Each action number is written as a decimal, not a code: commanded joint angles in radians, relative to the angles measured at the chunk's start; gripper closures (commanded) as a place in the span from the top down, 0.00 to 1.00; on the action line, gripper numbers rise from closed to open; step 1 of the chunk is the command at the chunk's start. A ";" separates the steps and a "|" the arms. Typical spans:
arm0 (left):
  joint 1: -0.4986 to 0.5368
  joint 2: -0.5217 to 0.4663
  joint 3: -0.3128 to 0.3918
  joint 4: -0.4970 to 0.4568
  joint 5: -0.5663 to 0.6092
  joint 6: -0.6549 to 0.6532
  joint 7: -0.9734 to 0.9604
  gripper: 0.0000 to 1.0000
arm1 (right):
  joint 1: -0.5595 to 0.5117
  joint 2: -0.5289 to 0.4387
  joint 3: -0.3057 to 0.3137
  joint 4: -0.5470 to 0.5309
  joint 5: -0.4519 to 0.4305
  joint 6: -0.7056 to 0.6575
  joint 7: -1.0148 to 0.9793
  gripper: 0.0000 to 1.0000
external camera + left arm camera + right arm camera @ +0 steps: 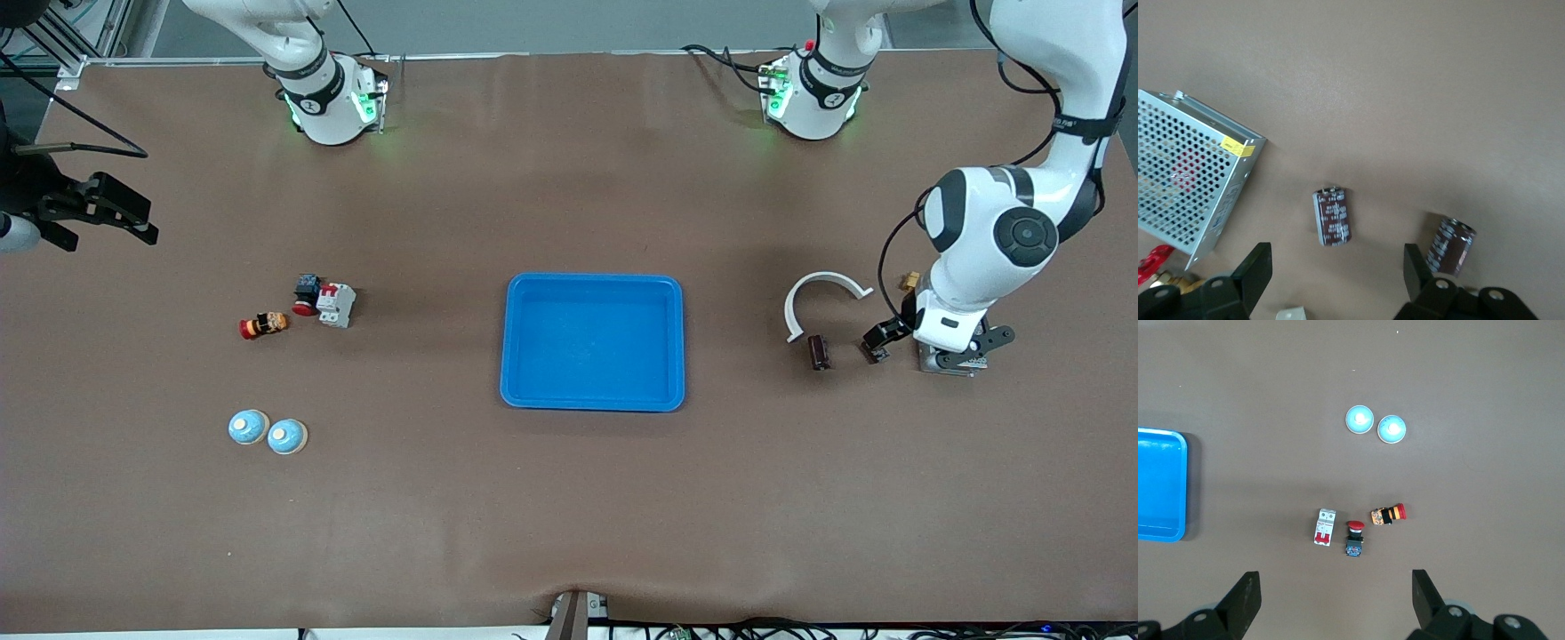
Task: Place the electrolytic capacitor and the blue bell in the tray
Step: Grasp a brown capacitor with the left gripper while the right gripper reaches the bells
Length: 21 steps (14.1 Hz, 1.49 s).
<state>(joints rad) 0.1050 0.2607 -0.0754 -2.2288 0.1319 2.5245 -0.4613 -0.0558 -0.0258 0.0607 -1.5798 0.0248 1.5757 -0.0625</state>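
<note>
Jaws of your left gripper (pixel 1331 280) stand apart low over one electrolytic capacitor (pixel 1332 216), while your right gripper (pixel 1336 603) waits spread wide.

bright blue tray (pixel 593 286), brown table (pixel 569 516) — dark-brown capacitors (pixel 1332 216)

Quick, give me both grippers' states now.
Left gripper: open, holding nothing, low over a capacitor on the table.
Right gripper: open, empty, waiting high above the right arm's end of the table.
</note>
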 commanded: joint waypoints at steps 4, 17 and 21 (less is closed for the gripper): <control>0.021 0.086 -0.001 0.011 0.018 0.068 -0.088 0.78 | 0.019 0.056 -0.001 0.021 -0.005 0.000 0.001 1.00; 0.027 0.180 0.000 0.021 0.018 0.145 -0.106 0.00 | 0.005 0.302 -0.004 0.029 -0.034 0.211 -0.091 1.00; 0.024 0.138 -0.003 0.028 0.020 0.137 -0.100 0.00 | 0.008 0.366 -0.005 0.029 -0.034 0.241 -0.124 1.00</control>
<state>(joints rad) 0.1296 0.4224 -0.0743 -2.2115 0.1320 2.6602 -0.5453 -0.0460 0.2961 0.0516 -1.5792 0.0100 1.8156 -0.1551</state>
